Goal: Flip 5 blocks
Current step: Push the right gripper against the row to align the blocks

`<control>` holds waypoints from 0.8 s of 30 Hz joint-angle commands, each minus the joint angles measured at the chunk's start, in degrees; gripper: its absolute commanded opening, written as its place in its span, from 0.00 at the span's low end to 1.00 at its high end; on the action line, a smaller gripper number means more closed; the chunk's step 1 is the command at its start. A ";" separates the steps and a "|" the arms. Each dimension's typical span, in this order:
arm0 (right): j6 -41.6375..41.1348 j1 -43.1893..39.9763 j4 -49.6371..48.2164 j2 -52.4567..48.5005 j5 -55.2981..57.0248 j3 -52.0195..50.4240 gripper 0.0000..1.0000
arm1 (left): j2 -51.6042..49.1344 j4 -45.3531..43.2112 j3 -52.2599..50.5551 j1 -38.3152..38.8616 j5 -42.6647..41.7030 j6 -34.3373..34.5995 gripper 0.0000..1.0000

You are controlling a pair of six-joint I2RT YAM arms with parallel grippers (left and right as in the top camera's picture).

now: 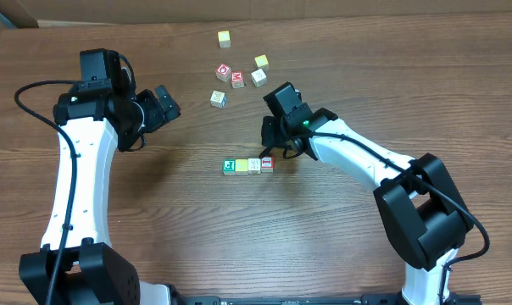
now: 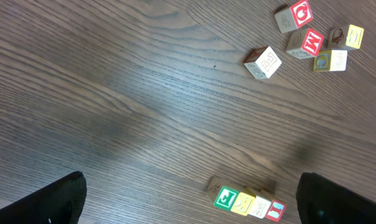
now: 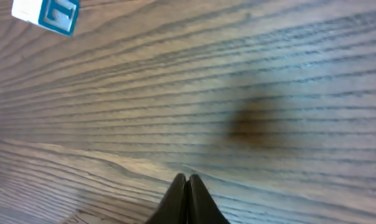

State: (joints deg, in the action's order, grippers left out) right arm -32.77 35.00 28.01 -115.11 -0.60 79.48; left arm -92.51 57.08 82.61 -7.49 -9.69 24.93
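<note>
Wood all round here: a brown table [image 1: 366,51] with long streaky grain, and small square-edged wooden cubes with printed faces. Four of the blocks are lined up touching in a short row [image 1: 247,165] around the middle of the table. Its long axis runs 9 to 3 o'clock in the overhead view. The green-faced block [image 1: 228,166] is at the 9 o'clock end, then the plain yellow block [image 1: 241,165], the pale cream block [image 1: 253,165], and the red-framed I block [image 1: 266,163] at the 3 o'clock end. The fifth, the whitish block with blue print [image 1: 218,98], is set apart at roughly 11 o'clock from the row and turned a bit askew to it.

Further toward 12 o'clock a loose cluster is seen: the red-lettered D cube [image 1: 224,71] and M cube [image 1: 237,79], a pale cube [image 1: 258,77] and a yellowish cube [image 1: 261,61]. A lone pale-yellow cube [image 1: 225,38] is found beyond them.

The right gripper [image 3: 187,182] is pinched fully shut, its black tapered fingers [image 3: 177,200] pressed together into a wedge. Nothing is caught between them and only bare grain is seen past the tip. From above it's moving slowly just at 1 o'clock of the I block; contact can't be made out.

The left gripper [image 1: 166,102] is spread as wide as it goes and is empty. It's held well off at 10 o'clock from the row.
</note>
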 commanded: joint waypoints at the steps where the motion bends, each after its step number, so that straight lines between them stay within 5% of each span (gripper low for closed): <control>1: 0.15 0.70 -0.39 0.33 0.98 -0.42 0.04 | -0.11 -0.13 0.37 0.37 -0.22 -0.72 1.00; 24: 0.15 2.73 5.51 -0.90 -4.00 -0.42 0.04 | -0.11 -0.13 0.37 0.37 -0.24 -0.70 1.00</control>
State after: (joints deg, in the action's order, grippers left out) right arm -32.77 36.64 33.61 -115.50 -4.29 79.48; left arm -92.51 57.10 82.61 -7.49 -9.69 24.93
